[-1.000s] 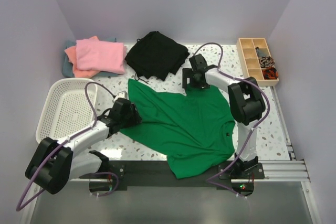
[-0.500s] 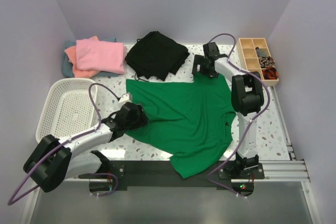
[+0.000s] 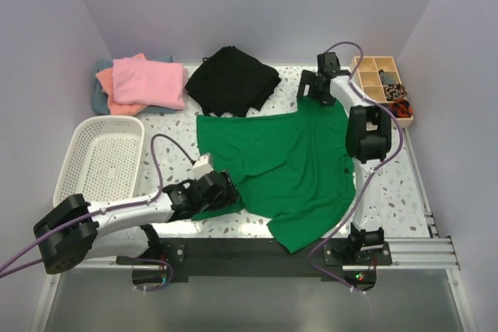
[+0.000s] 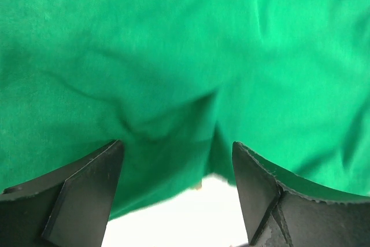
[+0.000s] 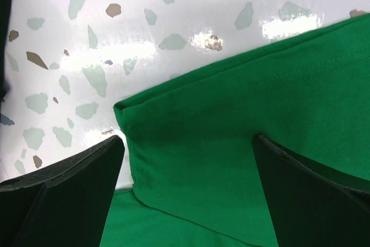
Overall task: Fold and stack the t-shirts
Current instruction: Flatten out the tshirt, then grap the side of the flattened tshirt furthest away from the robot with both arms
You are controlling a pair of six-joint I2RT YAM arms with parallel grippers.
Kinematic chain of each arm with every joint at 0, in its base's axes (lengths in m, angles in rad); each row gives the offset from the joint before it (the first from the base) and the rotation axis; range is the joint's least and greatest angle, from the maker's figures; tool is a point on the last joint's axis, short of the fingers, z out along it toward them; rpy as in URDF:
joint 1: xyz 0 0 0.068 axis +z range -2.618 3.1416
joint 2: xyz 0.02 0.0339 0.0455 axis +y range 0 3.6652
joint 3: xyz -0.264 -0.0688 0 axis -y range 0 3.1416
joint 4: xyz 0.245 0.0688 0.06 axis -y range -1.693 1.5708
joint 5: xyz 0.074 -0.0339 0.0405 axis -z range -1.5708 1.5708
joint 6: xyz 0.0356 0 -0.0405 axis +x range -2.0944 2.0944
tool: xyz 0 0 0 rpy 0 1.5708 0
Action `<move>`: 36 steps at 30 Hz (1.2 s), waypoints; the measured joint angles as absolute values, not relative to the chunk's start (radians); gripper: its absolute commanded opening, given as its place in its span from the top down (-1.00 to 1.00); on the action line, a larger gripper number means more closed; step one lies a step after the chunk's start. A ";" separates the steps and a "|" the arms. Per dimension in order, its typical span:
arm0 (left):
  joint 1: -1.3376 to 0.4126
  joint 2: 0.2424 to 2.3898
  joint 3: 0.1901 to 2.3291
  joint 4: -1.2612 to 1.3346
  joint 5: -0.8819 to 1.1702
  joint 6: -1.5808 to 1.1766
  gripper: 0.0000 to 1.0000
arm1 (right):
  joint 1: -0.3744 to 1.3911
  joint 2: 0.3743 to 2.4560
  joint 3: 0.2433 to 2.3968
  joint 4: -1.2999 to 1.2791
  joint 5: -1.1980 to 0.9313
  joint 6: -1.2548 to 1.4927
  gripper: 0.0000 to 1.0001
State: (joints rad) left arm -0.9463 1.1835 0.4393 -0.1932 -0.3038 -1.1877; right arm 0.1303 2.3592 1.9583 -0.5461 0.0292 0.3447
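Nearest first: hovering low with the left gripper (image 4: 176, 144) over the near-left edge of the green shirt (image 3: 284, 165), jaws set wide, nothing pinched between them, only a soft crease of cloth and a sliver of white table (image 3: 405, 184) below. Looks like the spreading-out step rather than folding proper: green shirt opened out in the middle of the table, but askew and rumpled, one corner trailing toward the near edge. Further out, holding the right gripper (image 5: 188, 143) just above the far-right corner of the same shirt, jaws at their widest and empty, straddling a doubled-over hem beside bare speckled tabletop. Next, probably: lowering each gripper onto its edge, closing on the cloth there, then drawing apart to square and flatten the shirt before any fold, with a light pinch to avoid bunching or dragging. Farthest, well apart from both grippers: a black garment (image 3: 233, 79) heaped at the green shirt's far edge, and in the far-left corner a pink shirt (image 3: 148, 82) lying on an orange shirt (image 3: 103, 77) and a grey-teal shirt (image 3: 98, 103), seemingly the stack to add to. Also a white basket (image 3: 109, 120) at left and a wooden tray (image 3: 393, 122) at far right.
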 measured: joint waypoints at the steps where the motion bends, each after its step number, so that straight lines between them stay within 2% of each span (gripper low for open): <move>1: -0.978 1.169 0.437 -0.215 -0.304 -1.222 -0.64 | 0.125 2.364 1.969 -0.550 0.020 0.334 -0.97; 12: -1.217 1.011 0.455 -0.625 -0.339 -1.541 -0.65 | 0.120 2.220 1.818 -0.585 -0.065 0.279 -0.97; 15: -1.221 1.057 0.502 -0.731 -0.377 -1.545 -0.76 | 0.132 2.058 1.671 -0.575 -0.077 0.276 -0.97; 18: -1.220 1.125 0.588 -0.830 -0.463 -1.527 -1.00 | 0.160 1.837 1.508 -0.574 -0.082 0.272 -0.97; 20: -1.209 1.167 0.673 -0.881 -0.537 -1.504 -1.00 | 0.181 1.718 1.436 -0.567 -0.082 0.272 -0.97; 23: -1.125 1.207 0.794 -0.884 -0.638 -1.431 -1.00 | 0.210 1.560 1.309 -0.535 -0.056 0.285 -0.97; 26: -0.976 1.208 0.833 -0.795 -0.702 -1.287 -1.00 | 0.204 1.539 1.259 -0.535 -0.007 0.295 -0.97; 31: -0.650 1.234 0.832 -0.513 -0.679 -0.946 -1.00 | 0.162 1.708 1.304 -0.540 0.036 0.305 -0.97; 36: -0.463 1.382 0.857 -0.274 -0.624 -0.697 -0.99 | 0.105 1.870 1.411 -0.542 0.031 0.313 -0.97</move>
